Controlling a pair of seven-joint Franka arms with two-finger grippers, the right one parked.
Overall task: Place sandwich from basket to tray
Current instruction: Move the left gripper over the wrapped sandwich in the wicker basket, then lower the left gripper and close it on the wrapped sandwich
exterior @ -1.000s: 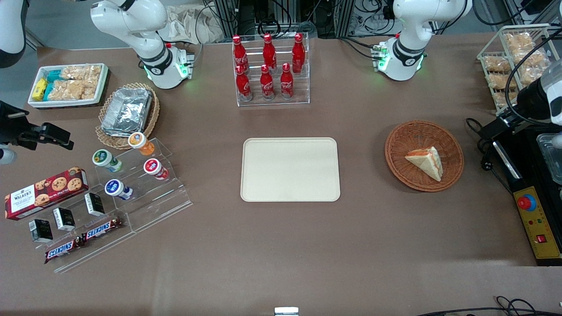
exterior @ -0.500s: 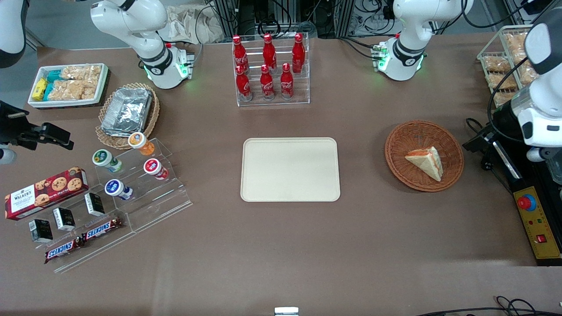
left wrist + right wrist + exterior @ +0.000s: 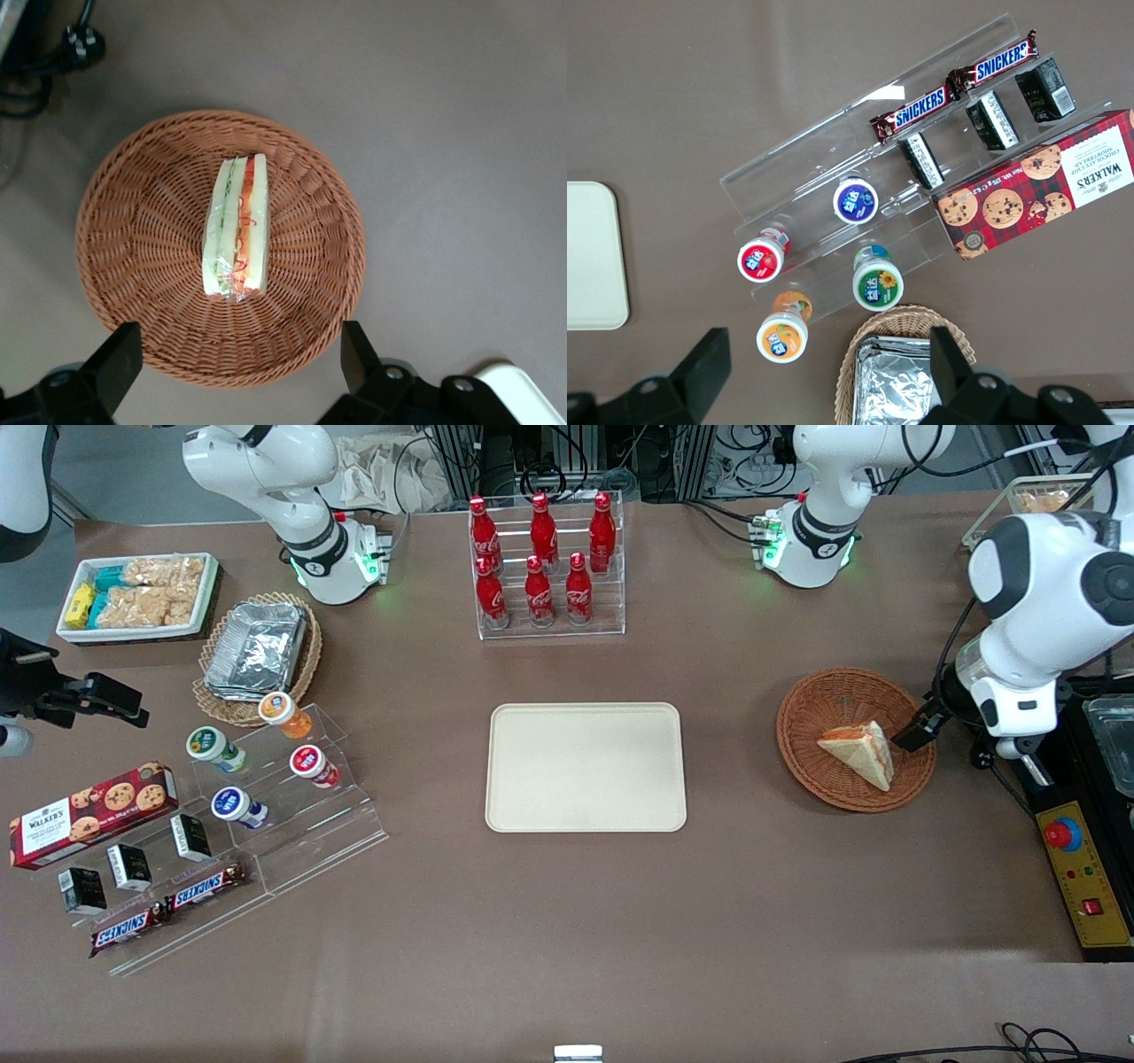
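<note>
The wrapped sandwich wedge [image 3: 236, 227] lay on edge in the round wicker basket [image 3: 133, 266], well apart from the cream tray [image 3: 585, 767]. The left gripper [image 3: 232, 363] hovered above the basket, fingers spread wide. A good grasp probably meant centring over the wedge, then closing across its flat bread faces.

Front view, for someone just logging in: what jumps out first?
The sandwich lies in the reddish-brown basket toward the working arm's end of the table, with the gripper open above the basket. The cream tray sits mid-table, and red bottles stand in a clear rack farther from the camera.
</note>
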